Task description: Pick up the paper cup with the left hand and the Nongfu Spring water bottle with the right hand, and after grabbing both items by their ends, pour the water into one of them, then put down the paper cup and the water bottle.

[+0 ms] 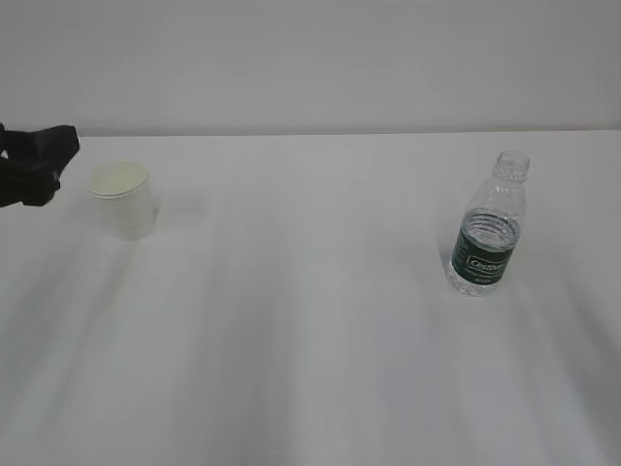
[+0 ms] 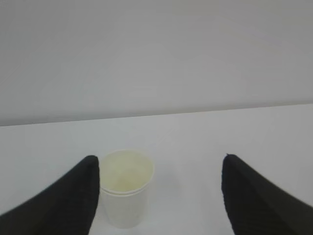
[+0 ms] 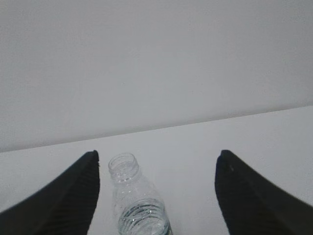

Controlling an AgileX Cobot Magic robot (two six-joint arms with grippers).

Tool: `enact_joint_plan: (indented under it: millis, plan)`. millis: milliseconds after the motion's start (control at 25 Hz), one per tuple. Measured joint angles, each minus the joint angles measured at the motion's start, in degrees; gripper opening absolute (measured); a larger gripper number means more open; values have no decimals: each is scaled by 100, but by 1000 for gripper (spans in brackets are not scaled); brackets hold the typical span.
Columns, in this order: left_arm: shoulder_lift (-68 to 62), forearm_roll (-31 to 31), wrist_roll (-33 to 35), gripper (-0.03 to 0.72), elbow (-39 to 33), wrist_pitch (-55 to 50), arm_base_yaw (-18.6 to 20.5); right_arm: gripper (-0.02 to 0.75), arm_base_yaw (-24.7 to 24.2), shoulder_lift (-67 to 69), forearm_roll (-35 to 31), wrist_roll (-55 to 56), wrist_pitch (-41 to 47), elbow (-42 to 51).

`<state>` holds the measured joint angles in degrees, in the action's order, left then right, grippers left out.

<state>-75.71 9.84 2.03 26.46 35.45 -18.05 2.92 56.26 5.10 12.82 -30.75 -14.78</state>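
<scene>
Near edge of the white bench (image 1: pixel 310 388): bare. Further in, on the right: C'estbon water bottle (image 1: pixel 490 225), upright, uncapped, dark green label low on the body with white lettering, water (image 1: pixel 482 254) showing in the lower part. At about the same depth on the left: paper cup (image 1: pixel 124 199), upright, mouth open upward, cream inside, well apart from the bottle. Just left of the cup, at the frame edge: left gripper (image 1: pixel 44 170), black, near the cup but not touching it in the exterior view. Beyond both, the bench's far edge against a plain pale wall (image 1: pixel 310 58).

Left wrist view: left gripper (image 2: pixel 159 196) spread wide, two black fingers (image 2: pixel 63 200) at the bottom corners; cup (image 2: pixel 124 188) between them, close beside the left-hand finger, contact not clear, a wide gap to the other finger.

Right wrist view: right gripper (image 3: pixel 156 196) spread wide as well, fingers (image 3: pixel 254 196) apart; bottle (image 3: pixel 134 200) standing between them, nearer the left-hand finger, neck and open mouth visible, held by neither. Right gripper out of frame in the exterior view.
</scene>
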Motion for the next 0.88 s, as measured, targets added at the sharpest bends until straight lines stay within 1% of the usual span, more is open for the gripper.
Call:
enact_joint_plan:
  millis: [240,480,520,680,880]
  plan:
    - [-351,-582,-13,556,-447,899,-10,552,0,919,544,119,-1408,319]
    - [-828,-650,-103,556,-936,2277,-21,552,0,2145,681,92,-3103,621]
    - [-939,-661,-112,554,-995,2465,-21,552,0,2399,690,48,-3264,663]
    - [-1493,-880,-126,542,-1050,2930,-21,552,0,3334,690,-282,-3381,693]
    - [-2265,-1150,-203,539,-1050,2971,-21,552,0,4032,690,-604,-3404,607]
